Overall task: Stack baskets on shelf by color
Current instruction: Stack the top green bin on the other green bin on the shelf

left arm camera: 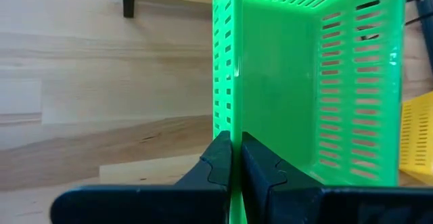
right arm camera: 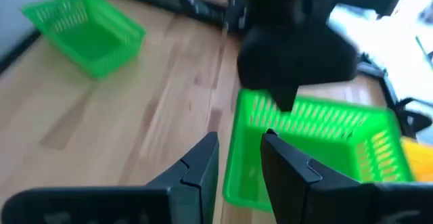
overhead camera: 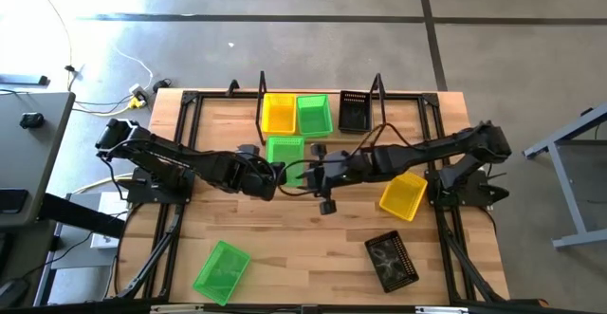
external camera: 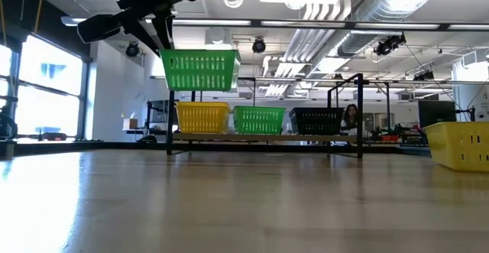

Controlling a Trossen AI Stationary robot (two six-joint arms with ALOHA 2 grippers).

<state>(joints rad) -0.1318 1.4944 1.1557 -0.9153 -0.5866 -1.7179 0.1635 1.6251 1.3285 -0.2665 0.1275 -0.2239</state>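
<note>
Risk sits with the lifted green basket (overhead camera: pixel 285 150): the left gripper (left arm camera: pixel 235 166) pinches only one thin mesh wall, fingers closed tight on it, so the basket hangs off one side above mid-table, just short of the shelf (overhead camera: pixel 321 132). A jolt could tilt it or let the wall slide out. It has to land in the green one (overhead camera: pixel 314 114) on the shelf, between yellow (overhead camera: pixel 278 112) and black (overhead camera: pixel 355 111); coming in skewed, its rim could catch a neighbour or the wire end. The right gripper (right arm camera: pixel 240 158), fingers slightly apart and empty, hovers close beside it and might get bumped. Loose baskets wait near: green (overhead camera: pixel 221 269) left, black (overhead camera: pixel 392 260) and yellow (overhead camera: pixel 403 195) right.
</note>
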